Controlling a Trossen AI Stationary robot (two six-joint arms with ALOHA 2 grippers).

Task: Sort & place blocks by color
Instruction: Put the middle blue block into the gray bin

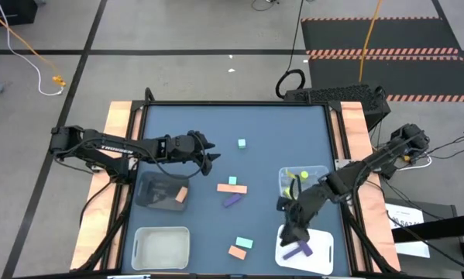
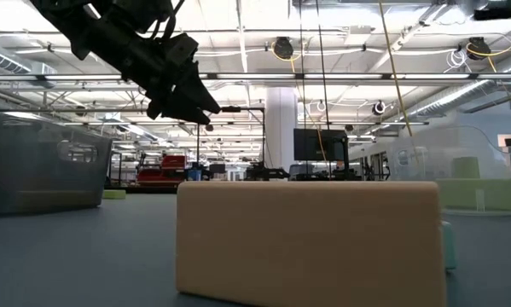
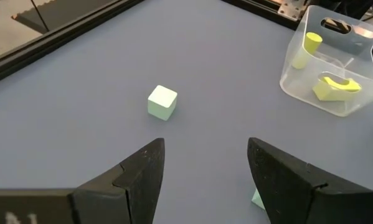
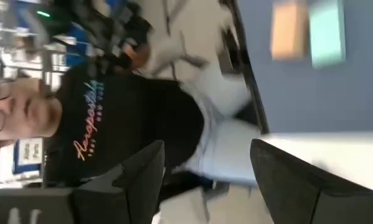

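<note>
Your left gripper (image 1: 213, 157) hangs above the table with nothing between its spread fingers, aimed at the mint cube (image 1: 241, 143) that sits alone just ahead of it toward the far edge; in the left wrist view that cube (image 3: 162, 102) lies beyond the fingertips (image 3: 150, 163), a little to one side of the gap, so you look to be lining up a pick rather than carrying anything. To take it, you would need to move forward until the cube sits squarely between the fingers, then descend before closing. Behind that gripper and toward the near edge sits the dark tray (image 1: 160, 191) with a salmon block (image 1: 180, 194) in it, and nearer still the white bin (image 1: 162, 248). Off to the gripper's side, mid-table, a mint piece (image 1: 232, 180) touches a salmon bar (image 1: 232, 188), with a purple bar (image 1: 232, 201) just beside them; a mint block (image 1: 244, 242) and a salmon block (image 1: 237, 252) lie close together near the front edge. Farther across stands the clear bin (image 1: 303, 180) holding yellow-green pieces (image 3: 333, 87). Your right gripper (image 1: 291, 231) hovers over the white tray (image 1: 304, 252) where a purple bent piece (image 1: 297, 249) lies; its fingers stand apart and hold nothing, which suggests a drop-off there is finished. Its wrist view looks off the table at a person in a dark sweatshirt (image 4: 111, 130). Sorting seems roughly half done, with seven blocks loose on the mat.
</note>
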